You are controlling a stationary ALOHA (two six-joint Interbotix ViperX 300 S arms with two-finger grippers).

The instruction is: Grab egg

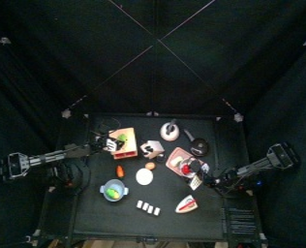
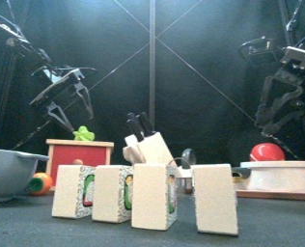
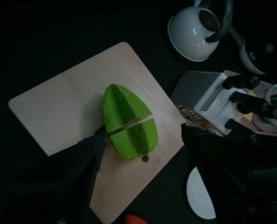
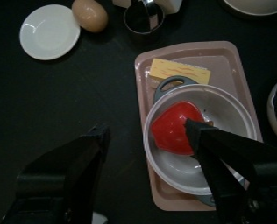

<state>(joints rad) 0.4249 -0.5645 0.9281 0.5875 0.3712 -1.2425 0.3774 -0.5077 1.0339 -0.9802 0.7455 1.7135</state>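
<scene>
Beside the tray, brown egg

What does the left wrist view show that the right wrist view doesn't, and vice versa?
Only the left wrist view: a pale cutting board bearing a green vegetable, and a white kettle. Only the right wrist view: the egg beside a white saucer, and a pink tray with a yellow block and a white bowl holding something red. Both: the black table, and each arm's own tool, left and right, jaws open.
</scene>
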